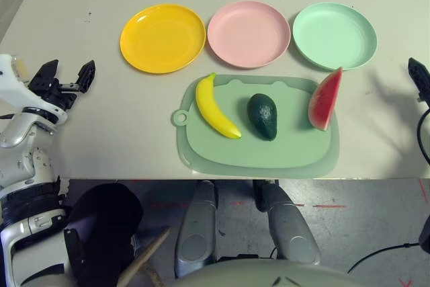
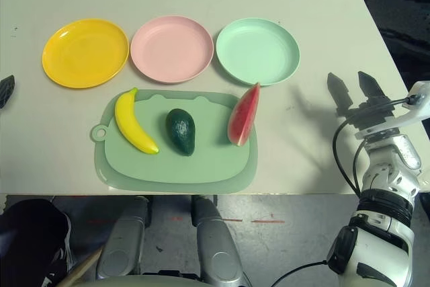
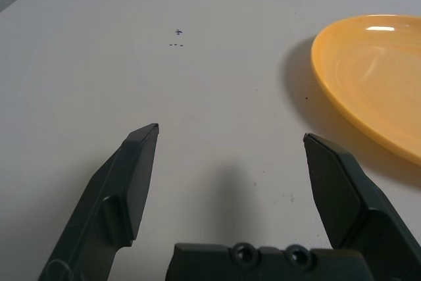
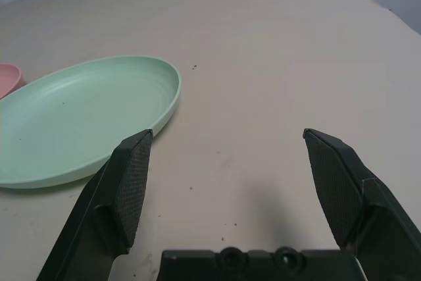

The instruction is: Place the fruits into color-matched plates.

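Banana [image 1: 215,107], avocado [image 1: 263,116], watermelon [image 1: 325,99] on mat [image 1: 201,156]; plates [image 1: 162,37] bare, both pincers [image 3: 230,143] spread

The yellow plate [image 3: 375,77] is cut off by the left wrist view's edge; the pink plate [image 4: 8,78] shows as a sliver in the right wrist view.

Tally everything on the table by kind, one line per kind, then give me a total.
Plates: 3, a yellow plate, a pink plate, a mint green plate
Fruits: 3, a banana, an avocado, a watermelon wedge
Mats: 1, a pale green mat under the fruits
Total: 7
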`<move>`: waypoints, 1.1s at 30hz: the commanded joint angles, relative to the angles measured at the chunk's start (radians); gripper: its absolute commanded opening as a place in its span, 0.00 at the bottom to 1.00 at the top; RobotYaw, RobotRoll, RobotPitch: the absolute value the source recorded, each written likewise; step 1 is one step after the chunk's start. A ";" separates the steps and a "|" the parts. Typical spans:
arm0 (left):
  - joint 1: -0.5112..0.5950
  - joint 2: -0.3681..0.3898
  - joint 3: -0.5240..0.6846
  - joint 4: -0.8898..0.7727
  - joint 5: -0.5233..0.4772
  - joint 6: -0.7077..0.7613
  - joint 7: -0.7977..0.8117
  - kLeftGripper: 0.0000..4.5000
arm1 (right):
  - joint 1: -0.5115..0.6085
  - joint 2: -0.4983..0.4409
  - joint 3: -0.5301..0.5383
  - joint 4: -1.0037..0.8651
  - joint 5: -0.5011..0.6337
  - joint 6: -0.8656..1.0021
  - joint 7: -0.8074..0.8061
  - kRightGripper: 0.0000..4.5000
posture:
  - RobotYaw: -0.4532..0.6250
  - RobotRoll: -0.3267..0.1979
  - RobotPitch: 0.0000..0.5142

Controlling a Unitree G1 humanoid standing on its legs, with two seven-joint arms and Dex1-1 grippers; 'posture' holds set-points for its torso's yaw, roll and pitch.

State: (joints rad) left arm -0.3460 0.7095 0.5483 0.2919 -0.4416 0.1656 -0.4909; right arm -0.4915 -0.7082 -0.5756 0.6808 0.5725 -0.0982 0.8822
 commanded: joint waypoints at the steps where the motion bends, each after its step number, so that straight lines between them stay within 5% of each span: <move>1: 0.031 0.005 0.008 -0.003 0.005 0.007 0.001 1.00 | 0.028 -0.008 -0.009 0.001 -0.004 -0.005 0.002 1.00 | 0.46 0.62 0.80; 15: 0.022 0.021 -0.004 0.008 0.001 0.004 -0.030 1.00 | 0.027 -0.028 0.000 -0.015 -0.007 0.006 0.016 1.00 | 0.46 0.62 0.82; 21: 0.030 0.120 -0.063 -0.086 -0.199 0.134 -0.480 1.00 | -0.015 -0.149 0.063 -0.085 -0.032 0.123 0.080 1.00 | 0.45 0.62 0.82; 26: -0.009 0.220 -0.130 -0.108 -0.286 0.187 -0.816 1.00 | -0.171 -0.301 0.190 -0.088 -0.124 0.152 0.170 1.00 | 0.42 0.62 0.80; 33: -0.081 0.199 -0.278 -0.203 -0.260 0.148 -0.974 1.00 | -0.582 -0.348 0.503 -0.048 -0.389 0.049 0.321 1.00 | 0.39 0.62 0.78</move>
State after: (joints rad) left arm -0.4344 0.9019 0.2877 0.1122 -0.7137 0.3173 -1.4372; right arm -1.0517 -1.0360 -0.1278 0.6185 0.2496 -0.0086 1.1535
